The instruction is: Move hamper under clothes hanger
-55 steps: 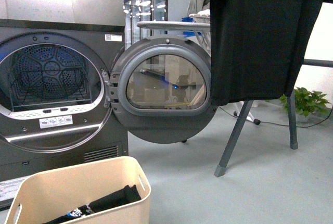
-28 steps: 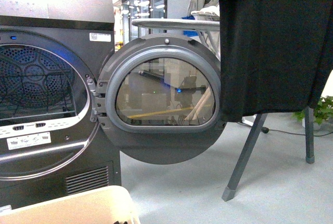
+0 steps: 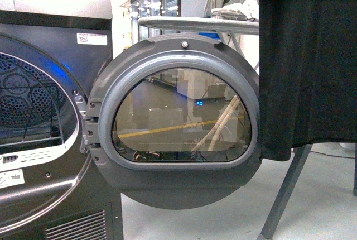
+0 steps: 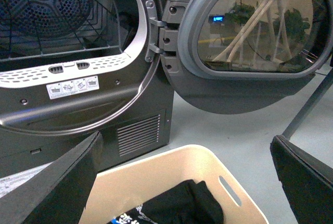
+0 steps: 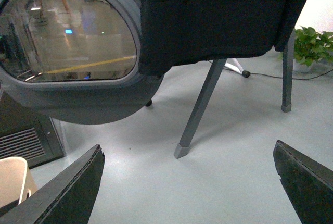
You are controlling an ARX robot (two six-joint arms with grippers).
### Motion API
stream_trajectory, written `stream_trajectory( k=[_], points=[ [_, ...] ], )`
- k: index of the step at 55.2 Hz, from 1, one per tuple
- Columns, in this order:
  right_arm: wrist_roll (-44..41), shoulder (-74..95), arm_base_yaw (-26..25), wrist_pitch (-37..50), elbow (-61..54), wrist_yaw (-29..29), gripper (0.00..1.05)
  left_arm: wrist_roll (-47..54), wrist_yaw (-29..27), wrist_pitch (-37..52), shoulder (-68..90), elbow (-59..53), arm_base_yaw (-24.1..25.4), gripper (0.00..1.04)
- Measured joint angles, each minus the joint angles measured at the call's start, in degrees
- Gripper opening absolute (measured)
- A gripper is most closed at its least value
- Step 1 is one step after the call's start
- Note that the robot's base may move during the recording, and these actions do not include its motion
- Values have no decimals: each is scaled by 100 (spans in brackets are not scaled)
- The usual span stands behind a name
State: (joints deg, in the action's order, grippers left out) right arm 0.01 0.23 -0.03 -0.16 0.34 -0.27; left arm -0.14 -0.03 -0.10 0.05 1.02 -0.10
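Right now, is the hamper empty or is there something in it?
Not empty. The left wrist view shows black clothing lying inside the hamper.

Cream hamper (image 4: 171, 164) upright with black cloth (image 4: 179, 208) inside, apart from the dark grey clothes hanger (image 5: 200, 104) on slanted legs.

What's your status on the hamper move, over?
Left gripper open, right gripper open, both empty. Hamper before the dryer, not yet under the clothes hanger. Open dryer door may crowd the path.
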Motion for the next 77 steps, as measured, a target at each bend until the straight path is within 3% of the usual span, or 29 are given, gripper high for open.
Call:
stream_trajectory(
  k=[77],
  points=[
    [0,0,2,2,0,17,97,0,4,0,-2,0,4,98]
  ],
)
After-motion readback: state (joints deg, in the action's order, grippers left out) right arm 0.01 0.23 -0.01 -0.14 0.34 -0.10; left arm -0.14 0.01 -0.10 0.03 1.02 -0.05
